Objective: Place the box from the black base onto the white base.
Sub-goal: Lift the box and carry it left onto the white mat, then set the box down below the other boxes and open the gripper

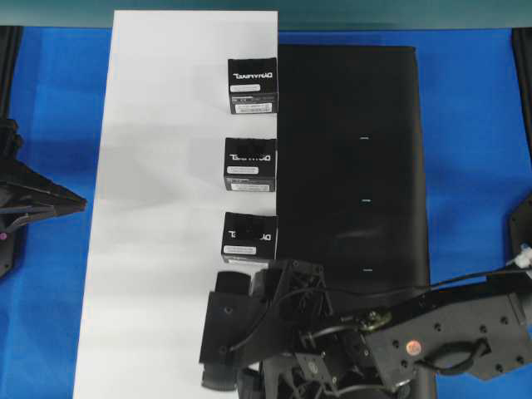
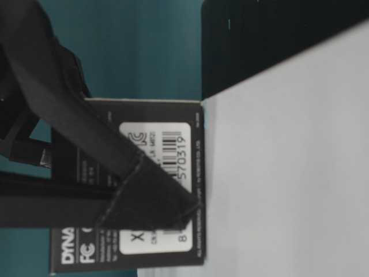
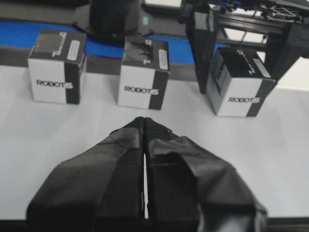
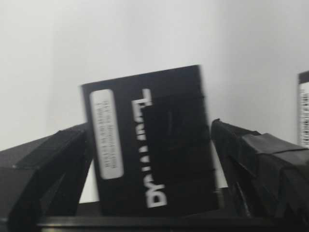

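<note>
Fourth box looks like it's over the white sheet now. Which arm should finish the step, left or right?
Right. The right gripper straddles the box above the white base, next to three boxes already lined up there. The left gripper sits shut at the sheet's left side, away from it.

A blue table (image 1: 474, 150) fills the overhead view, its surface showing on both sides and reaching to the near edge. Along the far edge runs a teal wall (image 1: 399, 12), flat and plain, and the same teal shows behind the scene in the table-level view (image 2: 138, 46). The light is even and soft, with only faint shadows. Dark strips (image 1: 10, 58) stand at the far left and right edges of the table, possibly frame posts, though they are cut off.
</note>
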Robot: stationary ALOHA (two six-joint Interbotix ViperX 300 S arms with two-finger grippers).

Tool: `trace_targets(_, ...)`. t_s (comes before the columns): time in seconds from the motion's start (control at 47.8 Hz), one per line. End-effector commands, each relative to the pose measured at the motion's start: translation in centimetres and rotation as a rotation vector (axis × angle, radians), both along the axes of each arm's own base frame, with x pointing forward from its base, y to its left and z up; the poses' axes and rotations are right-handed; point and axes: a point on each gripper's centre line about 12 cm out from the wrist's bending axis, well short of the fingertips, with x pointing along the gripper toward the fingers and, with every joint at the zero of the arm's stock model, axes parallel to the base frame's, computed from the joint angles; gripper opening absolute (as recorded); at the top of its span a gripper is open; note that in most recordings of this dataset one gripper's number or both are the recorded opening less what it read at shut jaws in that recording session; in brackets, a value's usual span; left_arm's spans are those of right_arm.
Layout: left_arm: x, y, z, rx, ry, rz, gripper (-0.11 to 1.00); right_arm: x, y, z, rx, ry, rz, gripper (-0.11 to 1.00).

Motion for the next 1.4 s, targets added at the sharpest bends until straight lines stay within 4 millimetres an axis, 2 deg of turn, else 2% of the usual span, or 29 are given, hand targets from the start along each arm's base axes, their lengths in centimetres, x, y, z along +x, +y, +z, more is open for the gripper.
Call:
trace_targets(0.0, 0.1, 0.0, 0.4, 0.004, -0.010, -0.002, -0.02, 0.2, -0.7, 0.6, -0.001, -0.015, -0.014, 0.99)
trace_targets(0.314, 0.0, 0.0, 0.5, 0.007, -0.016, -0.002, -0.02, -0.3, -1.1, 2.6, 0.021, -0.058, -0.023, 0.99)
trace_targets(0.628, 0.0, 0.0, 0.5, 0.007, -0.016, -0.002, -0.02, -1.4, -1.4, 7.3, 0.051, -0.147, -0.023, 0.99)
trace_targets(0.774, 0.0, 0.0, 0.5, 0.001, -0.014, -0.001, -0.02, -3.4, -2.2, 9.0, 0.050, -0.162, -0.026, 0.99)
trace_targets(1.109, 0.1, -0.1, 0.4, 0.001, -0.011, -0.003, -0.02, -8.5, -4.1, 11.2, 0.094, -0.282, 0.003, 0.99)
trace_targets(1.381, 0.0, 0.0, 0.6, -0.001, -0.017, -0.001, -0.02, -12.9, -6.0, 10.5, 0.112, -0.410, 0.048, 0.99)
